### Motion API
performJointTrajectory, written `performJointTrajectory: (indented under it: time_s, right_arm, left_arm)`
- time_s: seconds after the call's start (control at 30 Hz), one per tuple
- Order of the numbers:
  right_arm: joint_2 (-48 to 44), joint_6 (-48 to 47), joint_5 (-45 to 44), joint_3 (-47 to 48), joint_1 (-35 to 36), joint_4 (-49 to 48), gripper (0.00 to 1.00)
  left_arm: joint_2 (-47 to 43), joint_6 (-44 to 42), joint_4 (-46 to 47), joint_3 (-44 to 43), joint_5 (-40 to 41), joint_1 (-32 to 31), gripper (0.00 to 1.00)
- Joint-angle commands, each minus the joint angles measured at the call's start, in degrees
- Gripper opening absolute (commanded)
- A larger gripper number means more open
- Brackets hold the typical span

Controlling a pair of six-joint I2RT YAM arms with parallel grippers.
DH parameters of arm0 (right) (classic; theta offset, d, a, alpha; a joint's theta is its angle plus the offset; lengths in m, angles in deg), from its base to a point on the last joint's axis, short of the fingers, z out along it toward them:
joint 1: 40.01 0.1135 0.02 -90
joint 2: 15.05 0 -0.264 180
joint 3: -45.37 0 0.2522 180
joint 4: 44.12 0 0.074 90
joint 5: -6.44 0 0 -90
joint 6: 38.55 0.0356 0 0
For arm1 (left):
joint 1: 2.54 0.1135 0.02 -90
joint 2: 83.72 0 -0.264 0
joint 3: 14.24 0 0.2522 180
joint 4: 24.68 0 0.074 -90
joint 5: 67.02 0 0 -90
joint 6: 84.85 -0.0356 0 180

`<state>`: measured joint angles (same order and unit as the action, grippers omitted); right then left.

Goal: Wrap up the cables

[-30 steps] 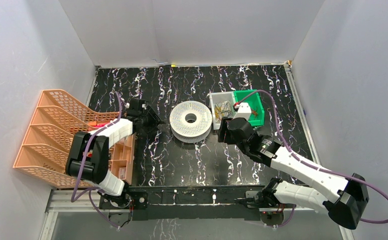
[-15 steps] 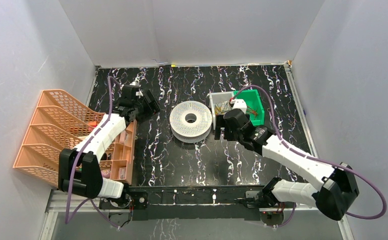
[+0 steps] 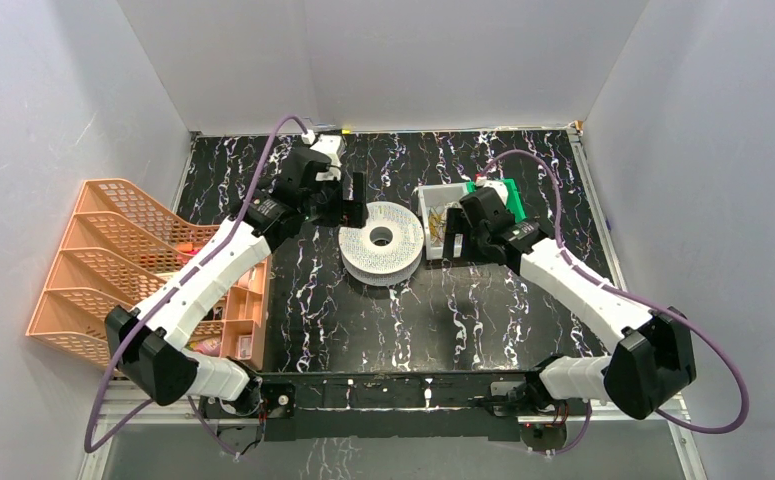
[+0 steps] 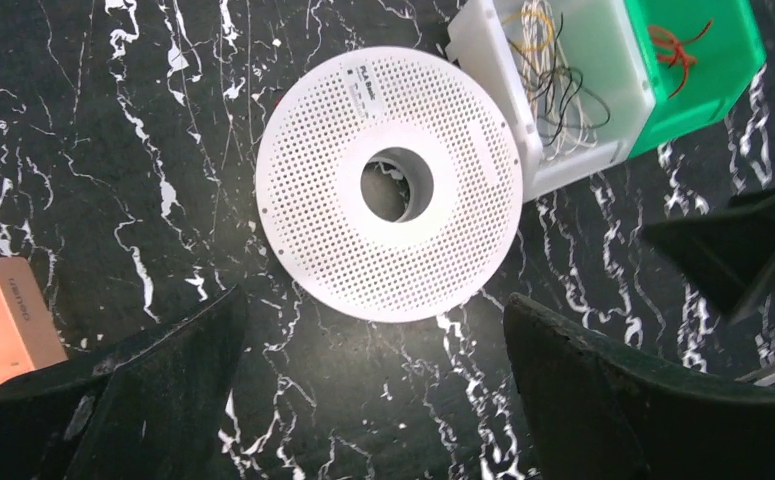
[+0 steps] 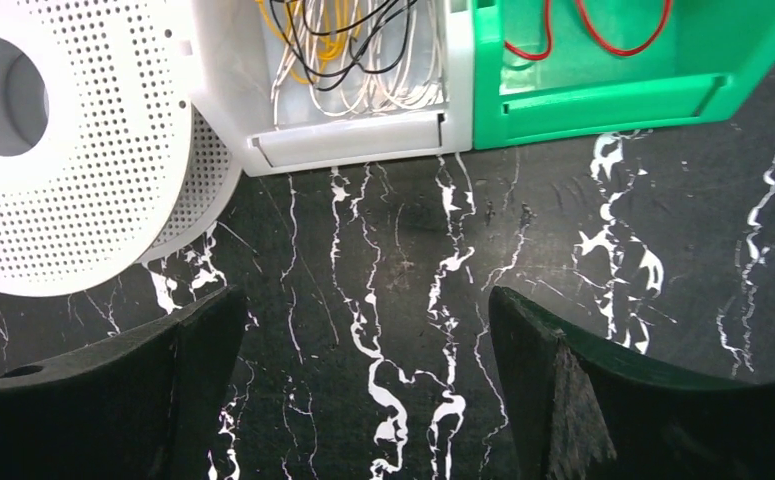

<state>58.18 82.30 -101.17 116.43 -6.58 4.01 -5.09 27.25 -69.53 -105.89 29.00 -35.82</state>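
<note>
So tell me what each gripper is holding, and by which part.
Nothing: the left gripper and right gripper are open and empty; the red cables lie in the green bin.

The counter [image 5: 683,180] has a black marble-look surface, white-veined, with a dull sheen. The spool [image 4: 303,210] is matt white plastic, pierced all over with small holes. Beside the spool, the white bin [image 5: 348,145] is smooth, faintly translucent plastic. The green bin [image 5: 603,95] beyond looks glossier. Its cables [image 4: 673,45] are smooth red. The rack [image 3: 113,230] is orange plastic mesh. The jaws are matt black, grainy.
</note>
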Motion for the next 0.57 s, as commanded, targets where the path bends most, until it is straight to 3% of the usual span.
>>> performJointTrajectory:
  time_s: [0.0,0.33,0.53]
  right_arm:
    - [-3.5,0.4,-6.2,3.4,0.0,3.6,0.98]
    - [-18.4,-1.1,-8.7,0.2,0.0,0.6,0.98]
    - [-21.8,-3.0,-1.8,-1.6,0.0,-0.8,0.98]
  left_arm:
    - [-3.7,-6.6,-5.0,-1.2,1.9,-0.7,0.98]
    - [-16.4,-6.7,-4.3,5.7,2.0,-0.6,0.98]
    - [-21.5,-5.2,-4.0,9.3,3.4,-0.6,0.98]
